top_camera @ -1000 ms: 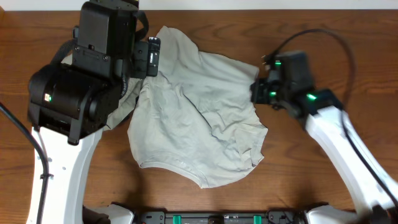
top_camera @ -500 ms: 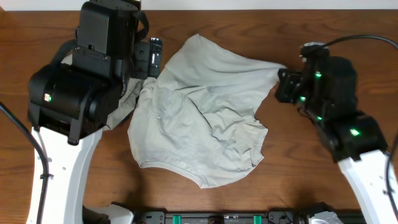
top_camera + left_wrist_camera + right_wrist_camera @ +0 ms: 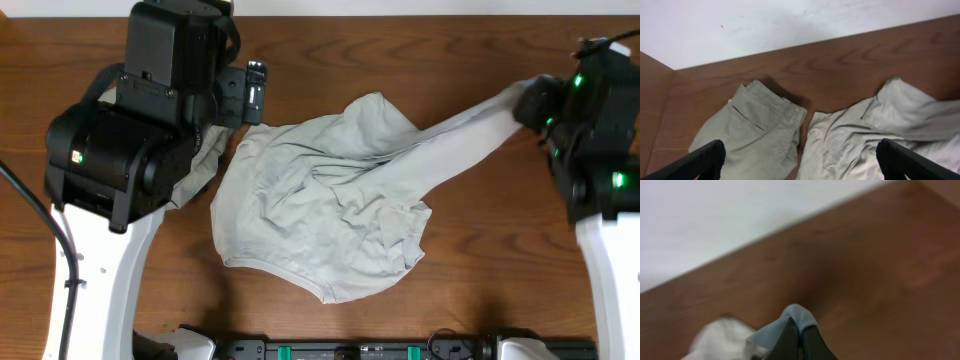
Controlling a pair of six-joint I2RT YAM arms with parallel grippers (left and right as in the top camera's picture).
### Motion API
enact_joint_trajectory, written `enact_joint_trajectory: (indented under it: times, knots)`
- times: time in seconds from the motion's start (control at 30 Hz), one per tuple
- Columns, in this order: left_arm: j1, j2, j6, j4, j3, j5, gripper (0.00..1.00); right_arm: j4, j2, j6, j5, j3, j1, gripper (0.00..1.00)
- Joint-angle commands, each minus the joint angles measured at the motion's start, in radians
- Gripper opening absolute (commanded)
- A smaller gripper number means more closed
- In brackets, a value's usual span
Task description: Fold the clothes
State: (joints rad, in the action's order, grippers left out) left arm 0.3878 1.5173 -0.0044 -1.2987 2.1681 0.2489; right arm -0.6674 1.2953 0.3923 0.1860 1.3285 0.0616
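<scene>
T-shirt [image 3: 320, 220] lies crumpled mid-bench, most of it flat on the wood, hem curve toward the near edge. One part of it is pulled out into a taut band running up and to the right, ending at the right fingers [image 3: 788, 341] near the far right of the bench [image 3: 420, 55]. In the right wrist view the right fingers are clamped together on a small fold of the shirt [image 3: 792, 317], with the fabric bunched over the tips; the rest is blurred. The band looks lifted off the wood near the grip, but I cannot tell how far along.

Left fingers [image 3: 705, 157] are wide apart with nothing between them, held above the shirt's left edge. Overhead, the left arm covers that corner, with its fingers [image 3: 252, 88] just by the shirt's upper left.

Trousers [image 3: 752, 135], darker khaki, lie folded left of the shirt [image 3: 870, 132], just beside it; whether the two touch is unclear. Overhead, only a strip of the trousers [image 3: 203, 165] shows from under the left arm.

A white wall [image 3: 790, 20] runs behind the far edge of the bench.
</scene>
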Motion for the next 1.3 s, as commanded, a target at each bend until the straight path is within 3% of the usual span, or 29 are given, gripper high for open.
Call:
enact_joint_trajectory:
  times: [0.0,0.2,0.5,0.53,0.67,0.77,0.87,1.1,1.13,1.2,1.27]
  knots:
    - [0.0,0.0,-0.016,-0.011,0.013,-0.036,0.98,0.001,0.059,-0.043,0.034,0.0,0.121,0.01]
    - [0.0,0.0,-0.016,-0.015,0.013,-0.159,0.98,0.003,0.141,-0.058,0.032,0.0,0.301,0.01]
    - [0.0,0.0,0.01,-0.027,0.013,-0.159,0.98,-0.066,0.14,-0.056,-0.062,0.039,0.613,0.01]
    - [0.0,0.0,0.011,-0.027,0.013,-0.159,0.98,-0.072,0.14,-0.055,-0.086,0.045,0.63,0.05]
    - [0.0,0.0,0.01,-0.027,0.013,-0.159,0.98,-0.095,0.14,-0.03,-0.183,0.064,0.658,0.37]
    - [0.0,0.003,0.01,-0.029,0.013,-0.16,0.98,-0.1,0.14,-0.071,-0.409,0.066,0.621,0.4]
    - [0.0,0.008,0.006,-0.036,0.005,-0.16,0.98,-0.105,0.142,-0.151,-0.586,0.065,0.546,0.33]
    - [0.0,0.038,-0.009,-0.047,-0.089,-0.16,0.95,-0.186,0.19,-0.233,-0.595,0.064,0.213,0.25]
    - [0.0,0.045,-0.009,-0.047,-0.098,-0.16,0.95,-0.193,0.211,-0.233,-0.565,0.064,0.167,0.3]
    - [0.0,0.058,-0.009,-0.048,-0.11,-0.16,0.95,-0.199,0.269,-0.216,-0.474,0.064,0.079,0.52]
    - [0.0,0.066,-0.009,-0.048,-0.112,-0.16,0.95,-0.187,0.336,-0.188,-0.42,0.064,0.014,0.61]
